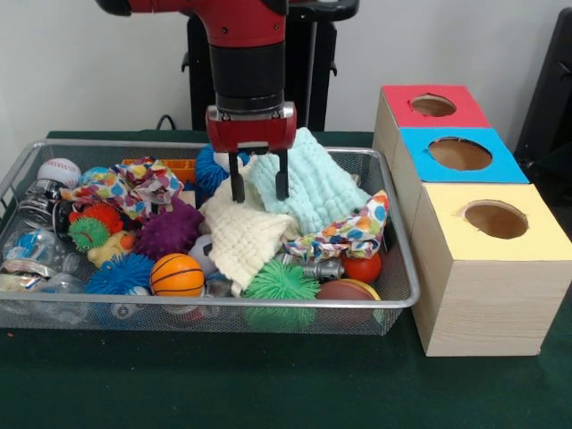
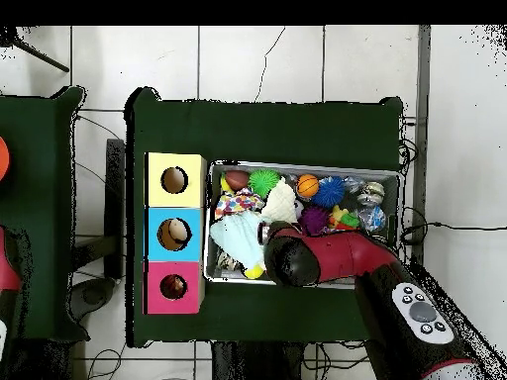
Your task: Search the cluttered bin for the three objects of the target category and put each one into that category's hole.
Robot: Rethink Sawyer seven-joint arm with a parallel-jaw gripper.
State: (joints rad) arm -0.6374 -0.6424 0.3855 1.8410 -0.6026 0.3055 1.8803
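Gripper over the cloths in the wire bin

The gripper (image 1: pixel 259 186) hangs jaws apart, empty, directly above the cream cloth (image 1: pixel 243 234) (crumpled mid-bin (image 1: pixel 398 223), beside the mint cloth (image 1: pixel 315 190)). Pinch a raised fold, not the flat. The cream cloth's long axis runs toward the bin's front rim.

Red arm (image 1: pixel 246 27), black wrist, two black fingers (image 1: pixel 238 183)

Dark green bench (image 1: pixel 268 384) carried a wire mesh bin (image 1: pixel 393 299) of clutter and, just beside it, three wooden boxes (image 1: pixel 483 295) with red, blue, yellow holed tops.
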